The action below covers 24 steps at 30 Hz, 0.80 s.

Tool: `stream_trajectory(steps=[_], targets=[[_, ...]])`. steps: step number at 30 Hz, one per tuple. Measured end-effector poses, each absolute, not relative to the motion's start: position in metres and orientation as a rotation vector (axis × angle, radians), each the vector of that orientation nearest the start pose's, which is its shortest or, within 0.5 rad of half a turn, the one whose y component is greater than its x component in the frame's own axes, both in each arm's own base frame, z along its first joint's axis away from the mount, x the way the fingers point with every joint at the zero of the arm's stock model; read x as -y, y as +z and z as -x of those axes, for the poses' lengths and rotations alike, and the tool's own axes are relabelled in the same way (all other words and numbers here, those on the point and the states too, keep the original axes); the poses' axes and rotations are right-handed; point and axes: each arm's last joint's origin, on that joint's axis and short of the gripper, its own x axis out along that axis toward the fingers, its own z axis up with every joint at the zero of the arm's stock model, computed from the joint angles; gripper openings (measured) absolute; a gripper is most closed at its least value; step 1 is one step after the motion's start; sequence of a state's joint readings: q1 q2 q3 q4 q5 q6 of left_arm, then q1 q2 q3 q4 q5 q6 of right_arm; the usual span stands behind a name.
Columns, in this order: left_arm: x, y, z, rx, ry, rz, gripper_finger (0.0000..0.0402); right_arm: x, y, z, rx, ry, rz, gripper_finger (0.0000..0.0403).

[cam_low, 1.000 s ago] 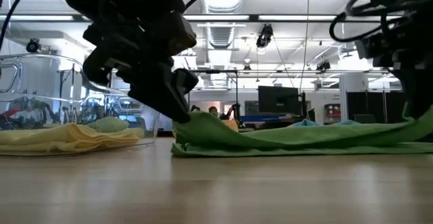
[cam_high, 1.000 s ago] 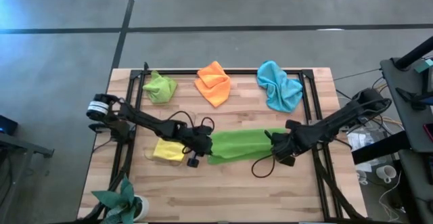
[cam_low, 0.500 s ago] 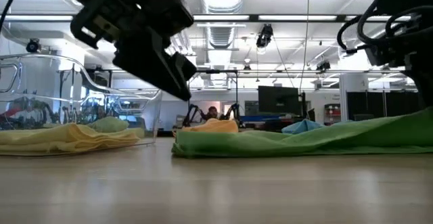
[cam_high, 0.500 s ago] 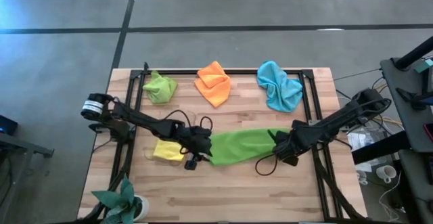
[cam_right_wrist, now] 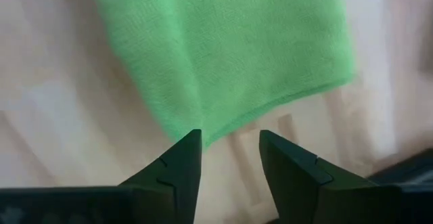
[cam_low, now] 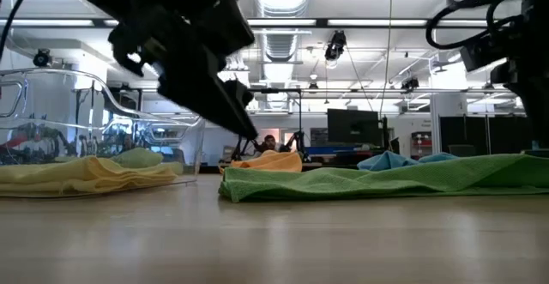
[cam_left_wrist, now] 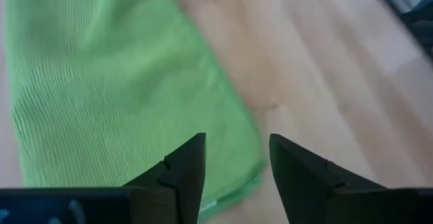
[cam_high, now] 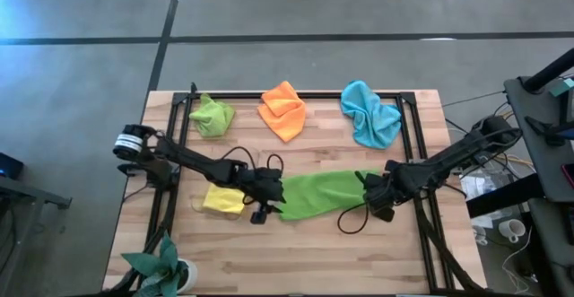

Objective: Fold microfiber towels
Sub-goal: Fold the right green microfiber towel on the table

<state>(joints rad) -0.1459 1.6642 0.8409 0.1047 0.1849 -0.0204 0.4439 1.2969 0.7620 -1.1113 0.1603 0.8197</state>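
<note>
Left gripper (cam_high: 266, 204) at the left end of the darker green towel (cam_high: 320, 193), right gripper (cam_high: 375, 198) at its right end, seen from above; towel lying in a long folded band across the middle of the wooden table (cam_high: 296, 257). Yellow towel (cam_high: 222, 199) just left of the left gripper; lime green towel (cam_high: 212, 116), orange towel (cam_high: 282, 109) and light blue towel (cam_high: 369, 114) in a row along the far edge; potted plant (cam_high: 162, 266) at the near left corner. At table height: left gripper (cam_low: 243, 121) raised clear above the darker green towel (cam_low: 377, 181), which rests flat on the table (cam_low: 274, 241); right arm (cam_low: 502, 35) at the far right, fingers cut off by the frame edge; yellow towel (cam_low: 94, 174) at left, orange towel (cam_low: 268, 160) and light blue towel (cam_low: 386, 159) behind. Left wrist camera: left gripper (cam_left_wrist: 235, 168) with fingers (cam_left_wrist: 186, 166) parted and nothing between them, poised over the hemmed corner of the darker green towel (cam_left_wrist: 115, 95) on bare wood. Right wrist camera: right gripper (cam_right_wrist: 229, 163) likewise parted and empty, fingers (cam_right_wrist: 181, 164) just off the towel's edge, darker green towel (cam_right_wrist: 223, 55) spread flat ahead.
</note>
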Motion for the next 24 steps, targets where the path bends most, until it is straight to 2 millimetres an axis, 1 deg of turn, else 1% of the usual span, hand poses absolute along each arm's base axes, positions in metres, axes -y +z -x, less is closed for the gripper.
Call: stream_trajectory(steps=[2, 4, 7, 10, 13, 15, 17, 20, 24], targets=[[0.053, 0.160, -0.326, -0.739, -0.306, 0.032, 0.0148, -0.072, 0.188, -0.168, -1.505, -0.448, -0.146, 0.0148], [0.057, 0.161, -0.328, -0.738, -0.319, 0.018, 0.0148, -0.073, 0.187, -0.169, -1.510, -0.410, -0.145, 0.0147], [0.071, 0.168, -0.328, -0.715, -0.368, -0.039, 0.0148, -0.080, 0.188, -0.169, -1.512, -0.307, -0.120, 0.0146], [0.088, 0.171, -0.325, -0.702, -0.385, -0.122, 0.0148, -0.089, 0.188, -0.164, -1.504, -0.234, -0.027, 0.0146], [0.104, 0.167, -0.319, -0.759, -0.324, -0.239, 0.0148, -0.099, 0.188, -0.158, -1.474, -0.206, 0.076, 0.0146], [0.110, 0.165, -0.317, -0.803, -0.270, -0.302, 0.0148, -0.104, 0.189, -0.155, -1.440, -0.202, 0.125, 0.0146], [0.115, 0.168, -0.321, -0.796, -0.242, -0.322, 0.0149, -0.107, 0.189, -0.153, -1.416, -0.211, 0.139, 0.0146], [0.122, 0.169, -0.334, -0.778, -0.244, -0.313, 0.0149, -0.107, 0.189, -0.154, -1.406, -0.237, 0.107, 0.0146], [0.127, 0.152, -0.347, -0.861, -0.259, -0.327, 0.0149, -0.107, 0.189, -0.154, -1.396, -0.259, 0.077, 0.0146]])
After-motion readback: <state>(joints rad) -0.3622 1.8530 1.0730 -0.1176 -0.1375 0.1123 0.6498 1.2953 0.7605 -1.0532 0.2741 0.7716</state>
